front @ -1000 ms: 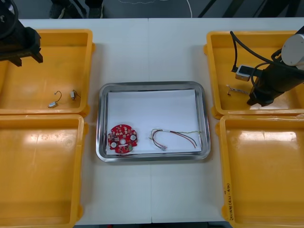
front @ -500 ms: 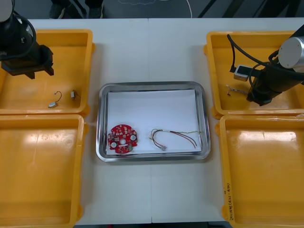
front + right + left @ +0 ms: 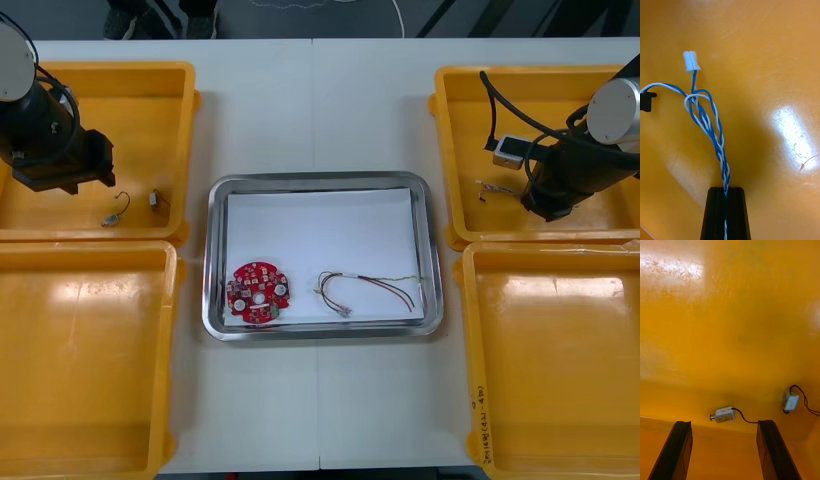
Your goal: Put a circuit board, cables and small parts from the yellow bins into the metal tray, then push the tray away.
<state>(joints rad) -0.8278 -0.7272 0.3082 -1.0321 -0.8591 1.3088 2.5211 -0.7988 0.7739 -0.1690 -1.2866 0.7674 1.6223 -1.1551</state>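
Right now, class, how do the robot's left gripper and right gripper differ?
The left gripper is open and empty; the right gripper is shut on the twisted blue and white cable. The left gripper faces small metal parts in the far left yellow bin; the right gripper is over the far right yellow bin. Both have black fingers.

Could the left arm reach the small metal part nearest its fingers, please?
Probably yes: the left gripper hangs open over the yellow bin, and the small metal part lies uncovered just beyond its fingers.
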